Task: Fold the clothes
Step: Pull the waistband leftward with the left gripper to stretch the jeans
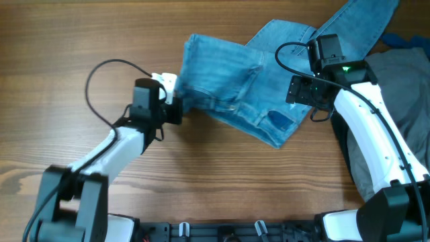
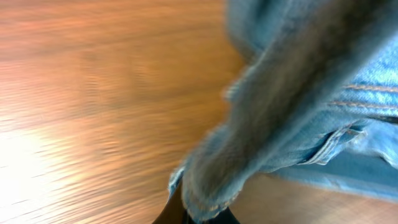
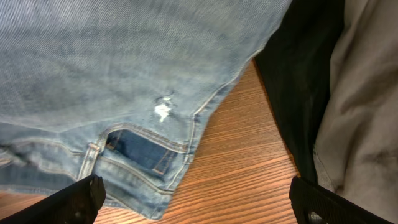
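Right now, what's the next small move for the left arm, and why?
Probably carry the left hand leftward to pull the jeans out flat. It seems shut on a lifted denim edge at their left side, so that side isn't laid flat yet. The right hand hovers open above the far corner, holding nothing.
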`<action>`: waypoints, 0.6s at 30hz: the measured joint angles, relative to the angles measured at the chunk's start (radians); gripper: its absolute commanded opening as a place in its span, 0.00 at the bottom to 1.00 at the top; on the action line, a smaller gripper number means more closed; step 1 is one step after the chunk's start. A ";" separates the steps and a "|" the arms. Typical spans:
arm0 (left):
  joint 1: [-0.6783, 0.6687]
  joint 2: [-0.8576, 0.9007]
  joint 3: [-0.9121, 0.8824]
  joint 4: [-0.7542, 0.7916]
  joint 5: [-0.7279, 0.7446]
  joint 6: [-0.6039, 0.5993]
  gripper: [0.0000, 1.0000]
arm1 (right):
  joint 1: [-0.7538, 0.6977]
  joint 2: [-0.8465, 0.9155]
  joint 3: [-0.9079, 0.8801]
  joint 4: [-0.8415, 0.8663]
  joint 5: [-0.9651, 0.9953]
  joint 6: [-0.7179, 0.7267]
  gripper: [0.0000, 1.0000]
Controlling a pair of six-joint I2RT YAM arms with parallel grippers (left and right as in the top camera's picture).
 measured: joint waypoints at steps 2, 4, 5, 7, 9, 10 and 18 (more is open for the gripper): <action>0.027 -0.056 0.000 -0.017 -0.061 0.000 0.04 | 0.000 0.000 0.000 0.000 0.000 0.000 1.00; 0.067 -0.136 0.007 -0.034 -0.120 0.001 0.04 | 0.000 0.000 0.000 0.000 0.000 0.000 1.00; 0.087 -0.171 0.013 -0.035 -0.141 0.001 0.04 | 0.000 0.000 0.000 0.000 0.000 0.000 1.00; 0.159 -0.253 0.041 -0.033 -0.167 0.001 0.04 | 0.000 0.000 0.000 0.000 0.000 0.000 1.00; 0.239 -0.307 0.074 -0.027 -0.174 0.001 0.04 | 0.000 0.000 0.000 0.000 0.000 0.000 1.00; 0.274 -0.322 0.088 -0.024 -0.174 0.001 0.04 | 0.000 0.000 0.000 0.000 0.000 0.000 1.00; 0.526 -0.307 0.131 -0.019 -0.126 -0.005 1.00 | 0.000 0.000 0.000 -0.001 0.000 0.000 1.00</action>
